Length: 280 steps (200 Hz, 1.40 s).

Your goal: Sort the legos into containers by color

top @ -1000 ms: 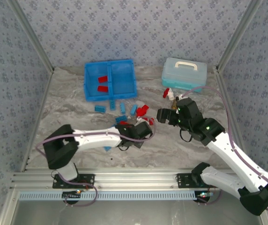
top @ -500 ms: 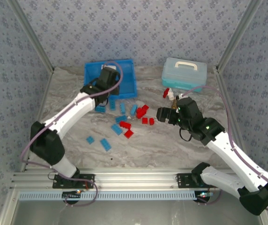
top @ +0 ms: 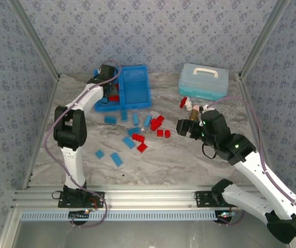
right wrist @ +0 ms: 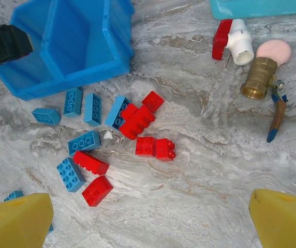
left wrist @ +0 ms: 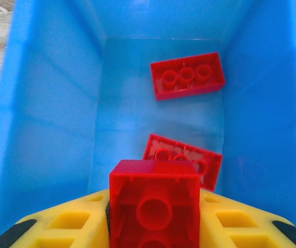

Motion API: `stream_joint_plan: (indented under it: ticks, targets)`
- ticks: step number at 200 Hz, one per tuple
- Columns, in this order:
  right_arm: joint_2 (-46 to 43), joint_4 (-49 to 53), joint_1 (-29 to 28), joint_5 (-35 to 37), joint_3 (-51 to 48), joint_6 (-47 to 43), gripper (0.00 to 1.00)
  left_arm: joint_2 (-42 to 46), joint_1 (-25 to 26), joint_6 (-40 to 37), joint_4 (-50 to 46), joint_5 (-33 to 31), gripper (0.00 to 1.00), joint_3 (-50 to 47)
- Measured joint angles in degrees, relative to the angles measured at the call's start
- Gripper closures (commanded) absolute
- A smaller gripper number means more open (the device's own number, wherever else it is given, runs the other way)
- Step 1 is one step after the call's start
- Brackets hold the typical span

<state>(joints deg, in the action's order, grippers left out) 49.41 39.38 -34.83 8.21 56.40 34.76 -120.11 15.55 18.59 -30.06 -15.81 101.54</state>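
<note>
Left hand is over the tray, at the left compartment, fingers clamped on one red brick. Two more red bricks lie on that compartment's floor. Right hand is spread wide and empty above the desk, near the loose red and blue bricks.

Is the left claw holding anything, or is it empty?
Holding. A red brick sits clamped between the left gripper's yellow fingers, above the tray compartment containing two red bricks.
</note>
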Motion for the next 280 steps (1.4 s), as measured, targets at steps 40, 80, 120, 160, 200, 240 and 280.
stream_joint_plan:
  ticks: [40,80,120,160,200,240,280]
  targets:
    - [-0.26,1.6,0.0,-0.02,0.15,0.85,0.0,-2.1,-0.13,0.48,-1.64,1.55,0.37,2.84]
    - [-0.5,2.43,0.0,0.0,0.17,1.7,0.0,0.52,-0.13,1.05,-2.67,1.97,0.38,2.45]
    - [-0.46,2.38,0.0,0.22,0.2,1.92,0.0,19.47,0.92,3.58,-0.74,4.96,0.38,-10.01]
    - [1.73,1.18,0.0,0.37,0.2,1.95,0.0,41.38,10.38,7.15,3.54,6.38,0.38,-25.51]
    - [5.46,-0.63,0.09,0.11,0.22,1.92,0.0,44.89,25.51,14.88,4.61,4.15,0.39,-39.3]
    - [6.91,-1.53,0.11,-0.5,0.22,1.92,0.0,39.87,34.25,23.15,5.95,0.35,0.39,-45.79]
    - [6.16,-1.68,0.31,-0.5,0.2,1.92,0.0,30.91,39.43,19.19,9.31,0.22,0.34,-46.21]
